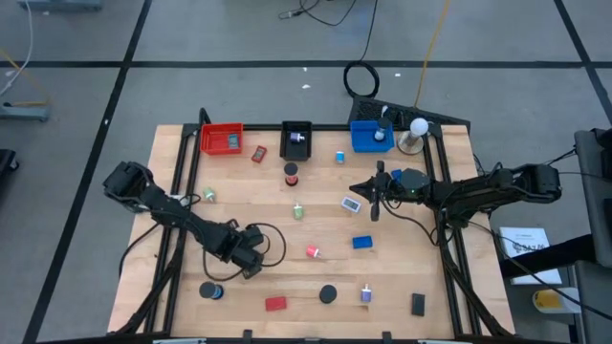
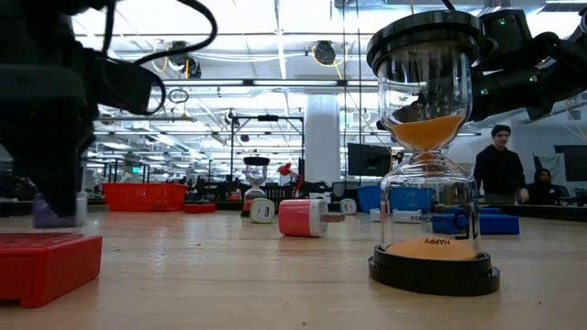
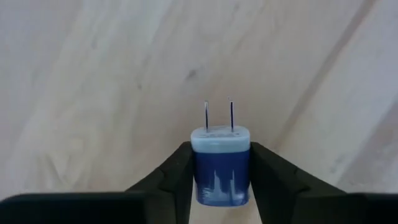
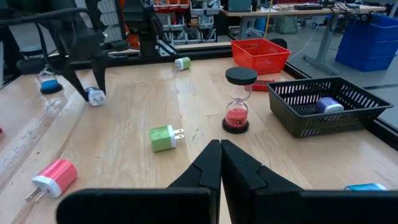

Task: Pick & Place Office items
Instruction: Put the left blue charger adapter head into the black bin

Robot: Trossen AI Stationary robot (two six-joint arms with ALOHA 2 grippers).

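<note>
The left gripper point(image 3: 222, 180) is clamped on a blue plug adapter point(image 3: 221, 165), one finger against each side and the two prongs pointing forward over the bare wooden table point(image 3: 93, 93), low at the front-left, well in front of the red basket point(image 1: 222, 139). The right gripper point(image 4: 221, 163), fingers pressed together and empty, hangs right of centre, its tips towards the green plug adapter point(image 4: 163, 137) and the red-sand hourglass point(image 4: 239, 99), behind which lies the black basket point(image 4: 323, 107).

Grey tiled floor point(image 1: 239, 38), bright ceiling lights point(image 2: 275, 41)
</note>
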